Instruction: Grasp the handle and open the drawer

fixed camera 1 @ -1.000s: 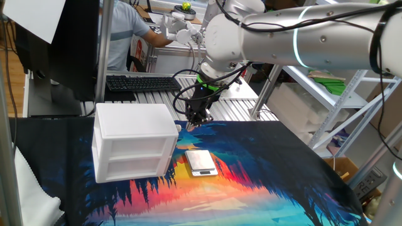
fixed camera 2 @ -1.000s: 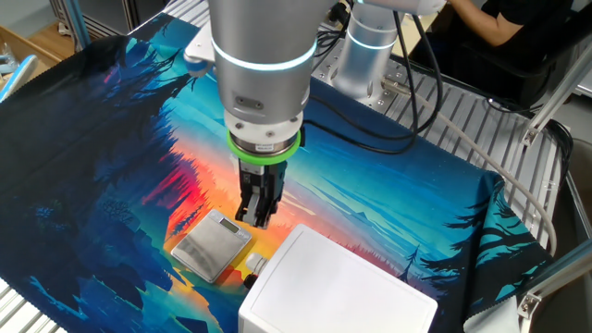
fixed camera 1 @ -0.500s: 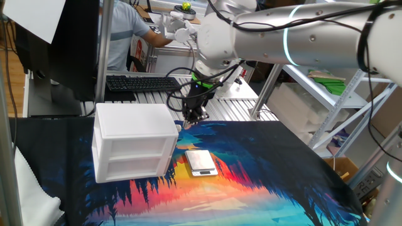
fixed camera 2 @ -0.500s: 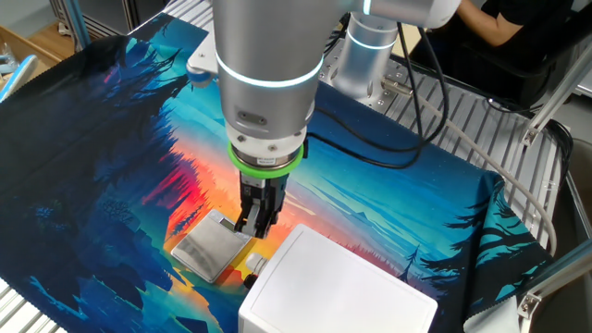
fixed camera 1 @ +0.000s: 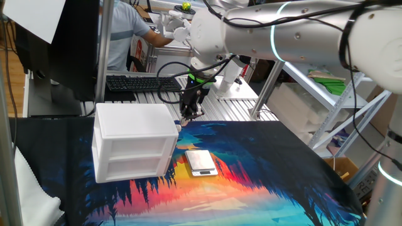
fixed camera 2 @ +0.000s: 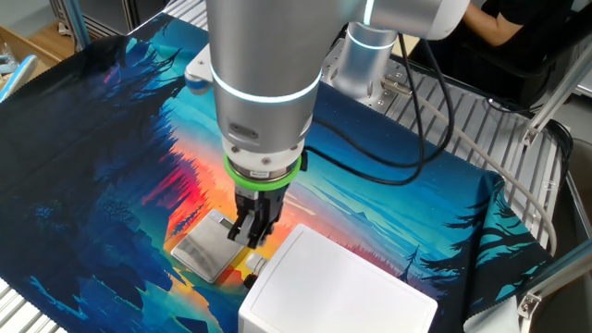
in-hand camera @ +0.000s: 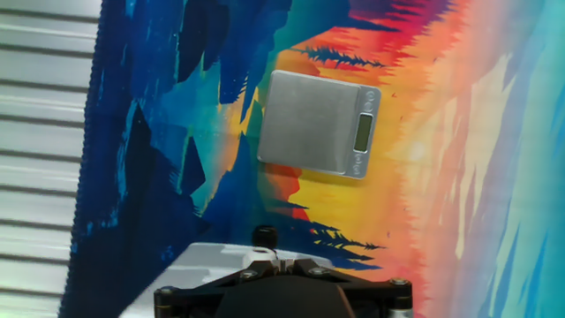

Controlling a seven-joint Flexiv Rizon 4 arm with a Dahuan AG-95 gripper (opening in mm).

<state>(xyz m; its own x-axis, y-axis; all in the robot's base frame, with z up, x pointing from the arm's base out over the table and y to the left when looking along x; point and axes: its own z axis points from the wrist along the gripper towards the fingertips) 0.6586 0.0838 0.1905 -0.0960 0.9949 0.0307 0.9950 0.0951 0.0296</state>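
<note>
The white two-tier cabinet [fixed camera 1: 135,141] stands at the left of the printed mat. Its upper tier, the drawer [fixed camera 1: 135,145], sits pushed in. The handle [fixed camera 1: 179,127] shows as a small nub at the cabinet's upper right edge. My gripper [fixed camera 1: 190,115] hangs point-down just right of and slightly above that edge, shut with nothing between its fingers. In the other fixed view the gripper [fixed camera 2: 252,237] hovers beside the cabinet's [fixed camera 2: 333,287] far corner. In the hand view the fingertips [in-hand camera: 274,259] meet over the cabinet's white edge [in-hand camera: 199,265].
A flat silver scale [fixed camera 1: 201,162] lies on the mat just right of the cabinet, and it fills the middle of the hand view [in-hand camera: 320,124]. A keyboard [fixed camera 1: 141,82] and a seated person [fixed camera 1: 125,34] are behind the table. Metal shelving [fixed camera 1: 339,88] stands at the right.
The arm has carried the shut gripper slightly leftward, close by the cabinet's upper right edge. The cabinet and scale have not moved.
</note>
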